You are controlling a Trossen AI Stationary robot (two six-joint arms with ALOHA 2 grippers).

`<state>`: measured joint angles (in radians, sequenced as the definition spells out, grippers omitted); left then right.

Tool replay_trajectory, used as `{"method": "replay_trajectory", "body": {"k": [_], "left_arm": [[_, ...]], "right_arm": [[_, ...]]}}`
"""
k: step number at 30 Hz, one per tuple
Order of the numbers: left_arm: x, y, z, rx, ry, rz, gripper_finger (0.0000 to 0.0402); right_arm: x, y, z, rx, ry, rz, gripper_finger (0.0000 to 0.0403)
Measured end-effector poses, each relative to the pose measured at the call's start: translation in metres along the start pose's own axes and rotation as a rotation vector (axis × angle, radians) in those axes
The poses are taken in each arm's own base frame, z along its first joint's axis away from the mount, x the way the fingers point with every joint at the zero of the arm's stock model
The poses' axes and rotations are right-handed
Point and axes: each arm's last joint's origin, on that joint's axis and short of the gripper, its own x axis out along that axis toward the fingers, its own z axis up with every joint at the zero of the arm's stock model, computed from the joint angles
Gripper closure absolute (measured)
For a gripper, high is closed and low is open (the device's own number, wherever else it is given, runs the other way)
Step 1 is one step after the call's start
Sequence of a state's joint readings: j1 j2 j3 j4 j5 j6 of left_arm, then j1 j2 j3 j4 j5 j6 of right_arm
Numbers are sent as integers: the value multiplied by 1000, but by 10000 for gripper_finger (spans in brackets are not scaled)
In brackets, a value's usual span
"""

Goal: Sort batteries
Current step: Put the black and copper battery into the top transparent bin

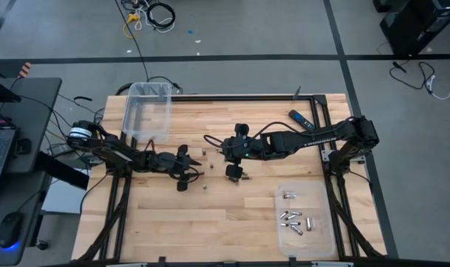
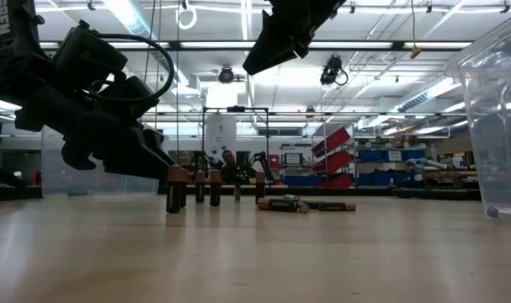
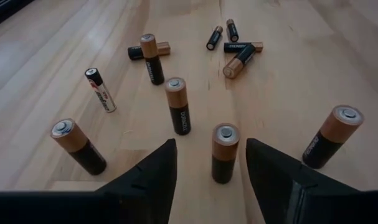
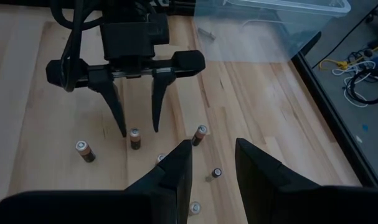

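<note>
My left gripper (image 4: 139, 127): fingers parted, an upright copper-topped battery (image 3: 225, 151) standing free between the tips, not squeezed.
My right gripper (image 1: 234, 172): hung above the table's middle, fingers apart, nothing between them.
Nearby batteries (image 3: 176, 104): several more stood upright around the left gripper; others lay flat farther off.
Sorted batteries (image 1: 293, 219): silvery cells lay in a shallow clear tray (image 1: 313, 239) on my right.
Empty-looking bin (image 1: 147, 111): clear, at the table's far left.
</note>
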<state>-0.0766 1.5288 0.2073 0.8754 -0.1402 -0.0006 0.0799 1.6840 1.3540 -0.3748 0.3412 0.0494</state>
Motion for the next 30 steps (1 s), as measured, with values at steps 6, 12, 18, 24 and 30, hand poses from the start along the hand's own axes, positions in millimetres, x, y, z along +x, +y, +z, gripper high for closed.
{"method": "replay_trajectory", "body": {"k": [6, 12, 18, 24, 30], "left_arm": [[0, 0, 1, -5, -14, 0, 214], [0, 0, 1, -5, -13, 0, 214], [0, 0, 1, -6, -13, -1, 214], [0, -1, 3, -21, -29, -17, 214], [0, -2, 2, -33, -21, -11, 214]], "right_arm": [[0, 0, 0, 0, 0, 0, 295], [0, 0, 0, 0, 0, 0, 295], [0, 0, 0, 0, 0, 0, 295], [0, 0, 0, 0, 0, 0, 295], [0, 0, 0, 1, 0, 0, 295]]}}
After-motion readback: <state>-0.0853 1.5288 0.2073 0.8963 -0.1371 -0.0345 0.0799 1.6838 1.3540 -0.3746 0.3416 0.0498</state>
